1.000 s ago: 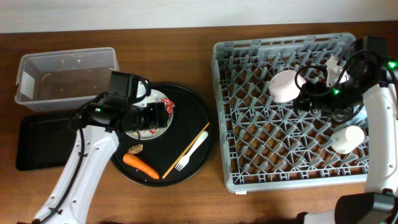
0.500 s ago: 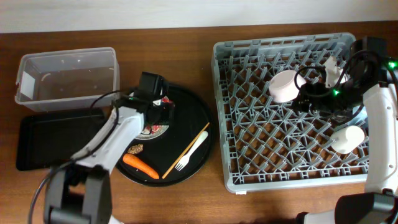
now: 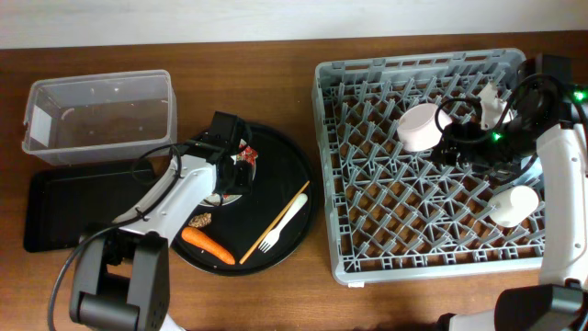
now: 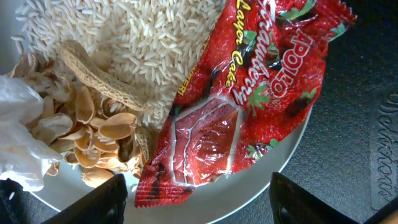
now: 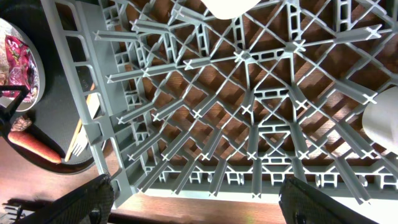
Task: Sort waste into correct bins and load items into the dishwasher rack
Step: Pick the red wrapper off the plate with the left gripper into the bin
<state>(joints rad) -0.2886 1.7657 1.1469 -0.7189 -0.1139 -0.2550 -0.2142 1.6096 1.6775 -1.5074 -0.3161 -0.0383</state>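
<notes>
My left gripper (image 4: 199, 205) is open, low over the white plate (image 4: 261, 190), with a finger on either side of the lower end of the red wrapper (image 4: 242, 93). Rice (image 4: 143, 43), peanut shells (image 4: 93, 124) and white tissue (image 4: 18, 134) share the plate. Overhead, this gripper (image 3: 234, 170) covers most of the plate on the round black tray (image 3: 285, 156). The carrot (image 3: 207, 245), brown lump (image 3: 200, 221), fork (image 3: 283, 223) and chopstick (image 3: 276, 221) lie on that tray. My right gripper (image 5: 199, 208) is open and empty above the grey rack (image 3: 367, 211), which holds a bowl (image 3: 420, 126) and a small white cup (image 3: 513, 204).
The clear tub (image 3: 99, 110) stands at the far left with the shallow black tray (image 3: 69, 207) in front of it. The right arm (image 3: 560, 156) hangs over the rack's right side. A pale cup-like item (image 3: 491, 97) sits at the rack's back right, partly hidden by cables.
My left arm has swung round and its gripper has come down close to the plate, over the red wrapper. The right arm has not moved.
</notes>
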